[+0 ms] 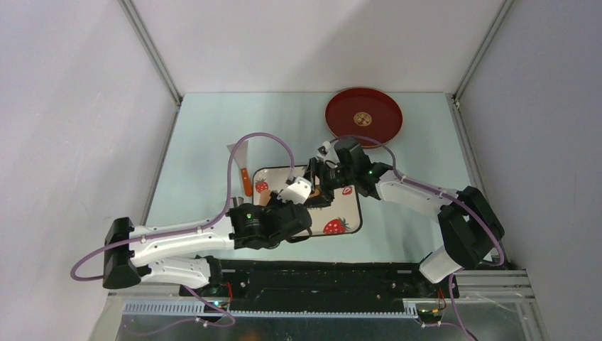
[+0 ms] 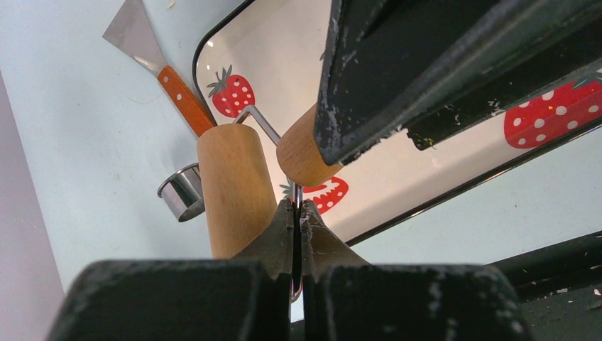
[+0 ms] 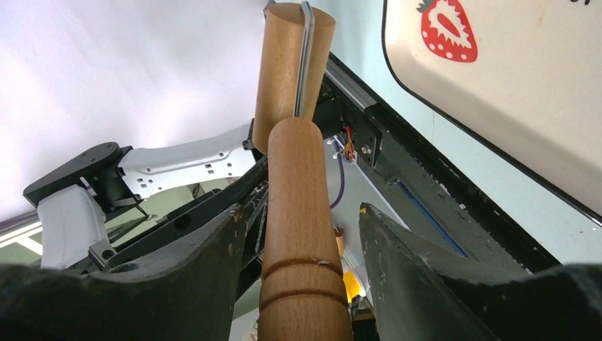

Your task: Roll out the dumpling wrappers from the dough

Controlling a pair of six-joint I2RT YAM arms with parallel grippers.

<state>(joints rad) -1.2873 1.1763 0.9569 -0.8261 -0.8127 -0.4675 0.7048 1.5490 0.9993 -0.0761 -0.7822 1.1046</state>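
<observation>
The top external view looks down from above and behind the arm bases (image 1: 206, 273), framing the whole table (image 1: 206, 142). Each wrist view sits close: the left looks past the left gripper (image 2: 294, 213) across the strawberry plate (image 2: 284, 64), the right past the right gripper (image 3: 302, 234) back toward the bases. All three share the plate and the wooden roller (image 3: 298, 177).

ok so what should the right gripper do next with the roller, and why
Probably close the right gripper on the roller's wooden handle: its fingers flank the handle with a gap showing on both sides, while the left gripper is shut on the thin wire frame, a poor hold for rolling.
</observation>
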